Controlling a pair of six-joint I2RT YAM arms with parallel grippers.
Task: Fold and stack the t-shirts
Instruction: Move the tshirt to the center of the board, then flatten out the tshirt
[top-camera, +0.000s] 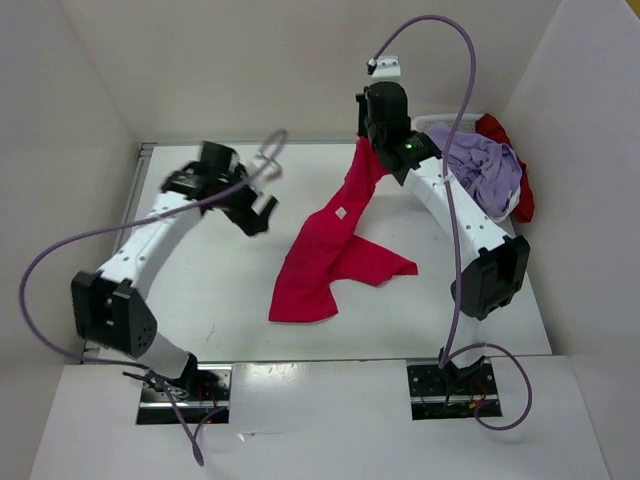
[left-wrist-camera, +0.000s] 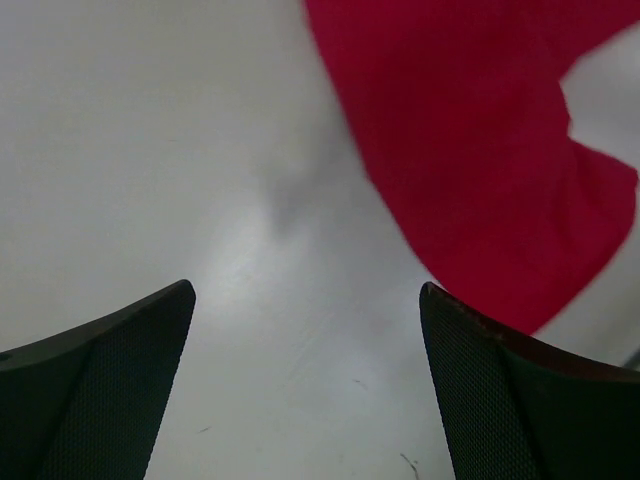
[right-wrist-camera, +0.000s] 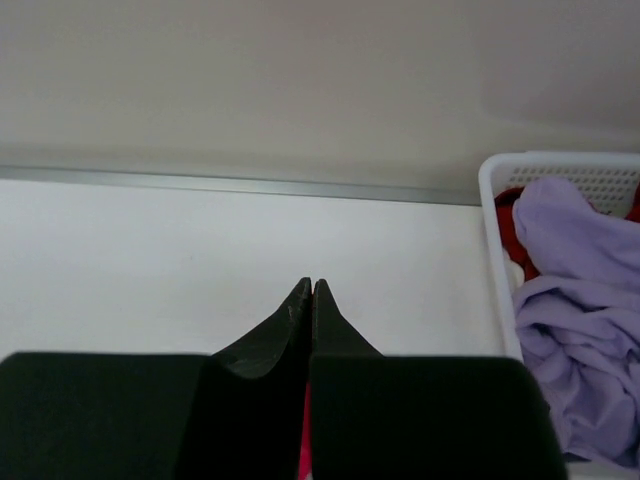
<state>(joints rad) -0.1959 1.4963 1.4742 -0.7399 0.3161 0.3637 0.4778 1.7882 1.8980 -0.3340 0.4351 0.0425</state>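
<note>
Right claw (right-wrist-camera: 311, 287) pinches magenta shirt (top-camera: 330, 250) beside the basket (right-wrist-camera: 487, 200).

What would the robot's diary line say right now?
right pincer: shut on pink shirt, low end on table | left pincer: open, empty | basket: lavender shirt, dark red shirt inside

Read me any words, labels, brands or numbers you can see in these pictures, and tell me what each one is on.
No text can be read in any view.
The small pale tag on the magenta-pink t-shirt is too small to read.
</note>
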